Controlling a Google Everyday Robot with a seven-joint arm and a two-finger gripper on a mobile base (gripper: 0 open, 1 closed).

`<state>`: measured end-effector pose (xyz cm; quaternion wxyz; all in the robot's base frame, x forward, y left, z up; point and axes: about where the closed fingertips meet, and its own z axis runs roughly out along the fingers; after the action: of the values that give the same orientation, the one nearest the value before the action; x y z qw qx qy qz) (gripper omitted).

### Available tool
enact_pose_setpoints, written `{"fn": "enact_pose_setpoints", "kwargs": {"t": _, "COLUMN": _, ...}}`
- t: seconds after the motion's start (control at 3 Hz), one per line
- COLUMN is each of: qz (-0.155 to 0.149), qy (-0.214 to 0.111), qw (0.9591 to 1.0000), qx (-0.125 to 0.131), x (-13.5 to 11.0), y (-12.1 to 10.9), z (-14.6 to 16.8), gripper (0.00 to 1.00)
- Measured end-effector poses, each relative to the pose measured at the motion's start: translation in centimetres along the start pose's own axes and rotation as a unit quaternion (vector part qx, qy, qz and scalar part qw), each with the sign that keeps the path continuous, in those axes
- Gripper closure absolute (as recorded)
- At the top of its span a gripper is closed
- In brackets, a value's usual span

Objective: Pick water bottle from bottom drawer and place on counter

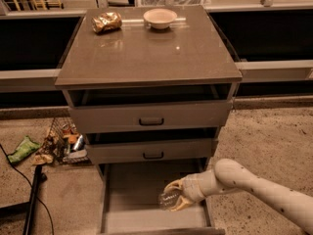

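The bottom drawer (127, 199) is pulled open below two upper drawers, showing its flat grey-brown floor. My gripper (177, 196) reaches in from the lower right and is shut on the water bottle (168, 199), a small clear crinkled bottle, over the right side of the drawer. The bottle sticks out to the left between the cream fingers (174, 184). I cannot tell whether it still touches the drawer floor. The counter (146, 58) is the glossy grey-brown top slab of the cabinet, high above the gripper.
A crumpled gold foil packet (106, 21) and a white bowl (160, 17) sit at the back of the counter. A wire basket with litter (63, 142) and a green wrapper (23, 148) lie on the floor at left. A black cable and pole (33, 199) run at lower left.
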<state>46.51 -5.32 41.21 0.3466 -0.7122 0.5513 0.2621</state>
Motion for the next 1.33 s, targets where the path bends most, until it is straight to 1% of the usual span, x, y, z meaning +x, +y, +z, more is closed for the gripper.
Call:
{"fn": "enact_pose_setpoints", "kwargs": {"t": 0.33, "qz": -0.013, "qy": 0.015, "qw": 0.9998, "qx": -0.007, "x": -1.2, "y": 1.0, "z": -1.6, "gripper": 1.0}}
{"fn": "enact_pose_setpoints", "kwargs": {"t": 0.67, "qz": -0.014, "qy": 0.015, "qw": 0.9998, "qx": -0.007, "x": -1.2, "y": 1.0, "z": -1.6, "gripper": 1.0}}
{"fn": "enact_pose_setpoints", "kwargs": {"t": 1.0, "qz": -0.048, "qy": 0.022, "qw": 0.9986, "qx": 0.008, "x": -3.7, "y": 0.5, "z": -5.1, "gripper": 1.0}}
{"fn": "enact_pose_setpoints", "kwargs": {"t": 1.33, "qz": -0.099, "qy": 0.052, "qw": 0.9933, "qx": 0.028, "x": -8.6, "y": 0.2, "z": -11.1, "gripper": 1.0}}
